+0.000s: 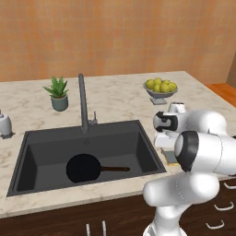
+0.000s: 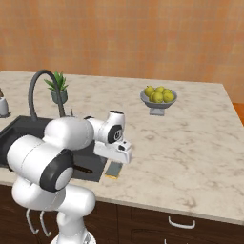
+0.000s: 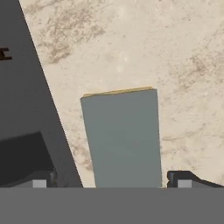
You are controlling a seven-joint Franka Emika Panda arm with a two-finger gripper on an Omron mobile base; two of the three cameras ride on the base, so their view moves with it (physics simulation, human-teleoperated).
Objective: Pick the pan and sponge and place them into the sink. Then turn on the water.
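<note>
The sponge (image 3: 121,138), judged light and soft, lay between the wide-open claw (image 3: 113,180), long sides offering purchase.

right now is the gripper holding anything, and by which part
Nothing is held. The gripper is open above the sponge on the counter, one fingertip at each side of it, not closed on it.

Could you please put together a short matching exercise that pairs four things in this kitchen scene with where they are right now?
Things:
1. pan
2. sponge
3. gripper
4. bowl of yellow fruit

Places:
A. on the counter beside the sink's right rim
B. on the counter far behind the sink, to the right
C. lying in the basin
D. open, just above the sponge

Pairs: 1-C, 2-A, 3-D, 4-B
</note>
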